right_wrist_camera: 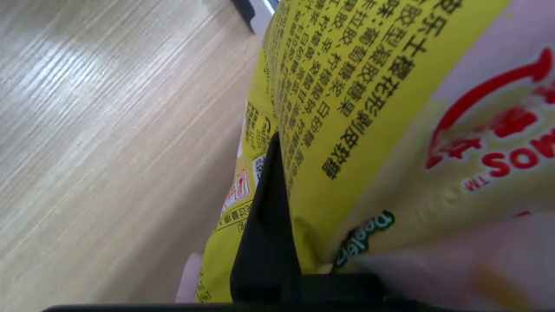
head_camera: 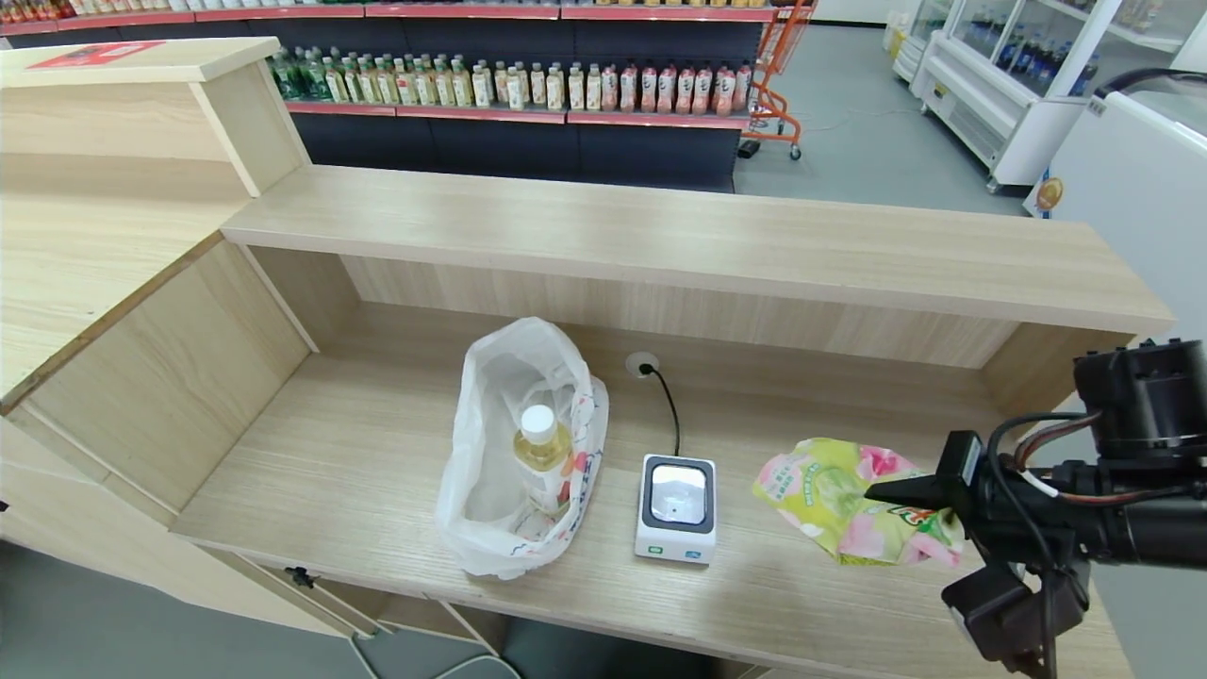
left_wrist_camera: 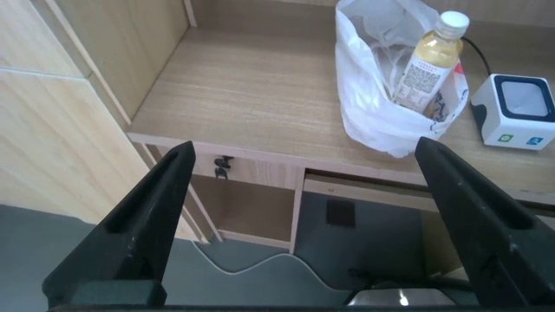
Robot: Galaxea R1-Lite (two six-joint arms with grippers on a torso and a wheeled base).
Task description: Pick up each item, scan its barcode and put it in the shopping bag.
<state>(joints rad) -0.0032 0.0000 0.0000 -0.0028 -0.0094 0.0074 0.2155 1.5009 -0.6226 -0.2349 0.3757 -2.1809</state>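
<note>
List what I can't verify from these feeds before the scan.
- Barcode on the snack packet: none shows. The right wrist view is too close and its edges cut the packet off. In the head view the print is too small.
- Packet's right end, head view: covered by the right end effector.
- Base of the bottle: hidden inside the shopping bag in the head and left wrist views.

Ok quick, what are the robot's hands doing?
Left hand: open, empty.
Right hand: closed on the snack bag.
</note>
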